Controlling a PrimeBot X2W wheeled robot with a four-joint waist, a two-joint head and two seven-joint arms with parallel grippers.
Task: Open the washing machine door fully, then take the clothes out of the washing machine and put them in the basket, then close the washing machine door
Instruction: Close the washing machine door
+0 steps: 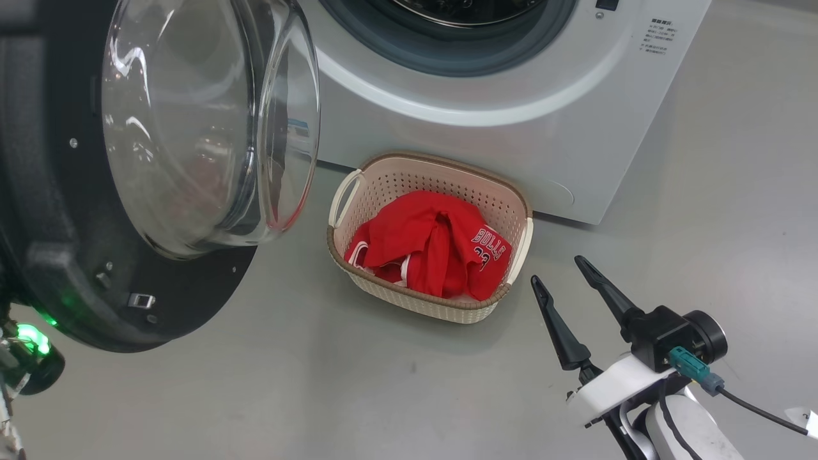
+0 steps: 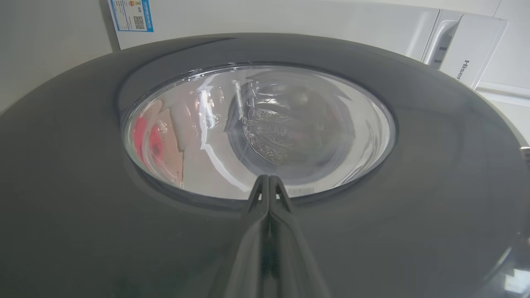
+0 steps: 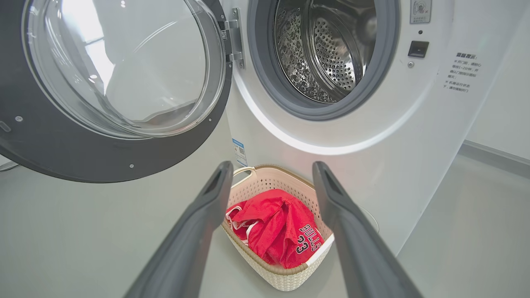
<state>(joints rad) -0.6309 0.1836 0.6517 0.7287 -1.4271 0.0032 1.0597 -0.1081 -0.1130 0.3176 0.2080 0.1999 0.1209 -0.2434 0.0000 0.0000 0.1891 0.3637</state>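
With the red Bulls basketball clothes already heaped in the cream basket, the step in hand looks like the last one: shutting the washing machine door. That door stands swung out on the left, hinged at the left edge of the opening, its glass bowl bulging toward the white washing machine. The steel drum looks empty as far as it can be seen. The basket sits on the grey floor, just in front of the machine and below the opening.

The left gripper has its two fingers pressed together, holding nothing. Its tips aim at the door's dark outer face just under the window (whether they actually touch it cannot be told). The right gripper hovers well above the basket's height, off to its near right, fingers spread wide and empty.

To close the door well, the shut fingertips should press on the black rim, on the side far from the hinge. They should follow the door's arc with a steady push until the latch catches. Keeping off the slippery glass seems wise. The right arm should hold clear, and the basket's rim deserves a check against the door's sweep.
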